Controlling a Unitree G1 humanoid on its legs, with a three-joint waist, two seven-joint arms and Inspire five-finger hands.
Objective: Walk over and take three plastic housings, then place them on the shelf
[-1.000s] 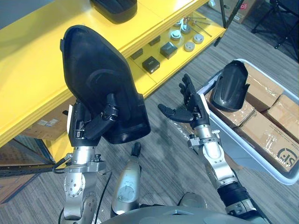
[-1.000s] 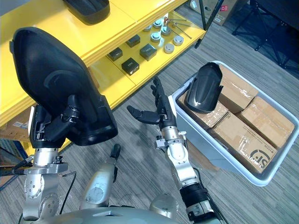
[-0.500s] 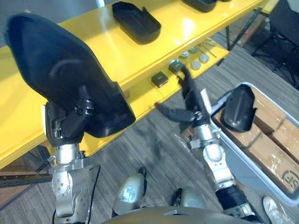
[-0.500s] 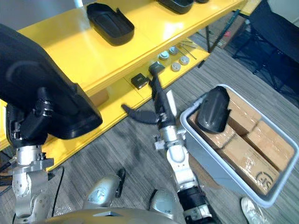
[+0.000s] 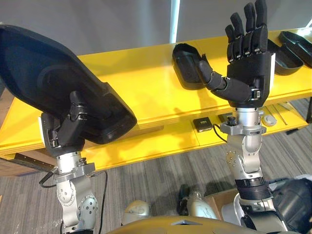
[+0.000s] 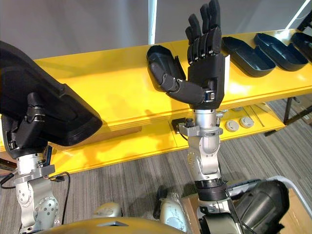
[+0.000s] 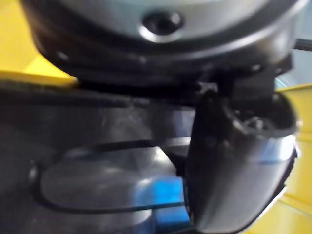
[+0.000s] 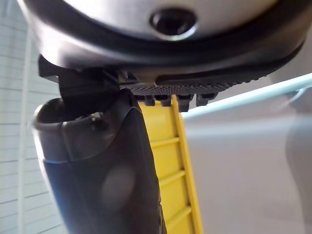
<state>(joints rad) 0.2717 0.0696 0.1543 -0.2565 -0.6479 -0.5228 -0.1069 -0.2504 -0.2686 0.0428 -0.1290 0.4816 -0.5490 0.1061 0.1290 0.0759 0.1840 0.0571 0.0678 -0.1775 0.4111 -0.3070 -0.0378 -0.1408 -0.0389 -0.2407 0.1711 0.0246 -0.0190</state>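
**Here, a large black plastic housing (image 5: 53,87) held up before the long yellow shelf (image 5: 146,97)**

The left hand (image 5: 66,130), at the lower left of the frame, has its fingers and thumb curled round the housing's lower rim and carries it above the wrist. The housing's long axis runs from the upper left corner down toward the frame's centre. Bare shelf top lies just beyond its lower end, between it and a second black housing (image 5: 187,66) lying on the shelf at upper centre. Two more dark housings (image 6: 258,51) lie on the shelf at upper right. Another dark housing (image 6: 261,207) sits in the lower right corner. The right hand (image 5: 248,58) stands upright right of centre, fingers straight, thumb spread, holding nothing. The carrying left hand appears nearer the bare stretch. Setting down probably calls for a forward reach, with the long axis tipped level onto the shelf.
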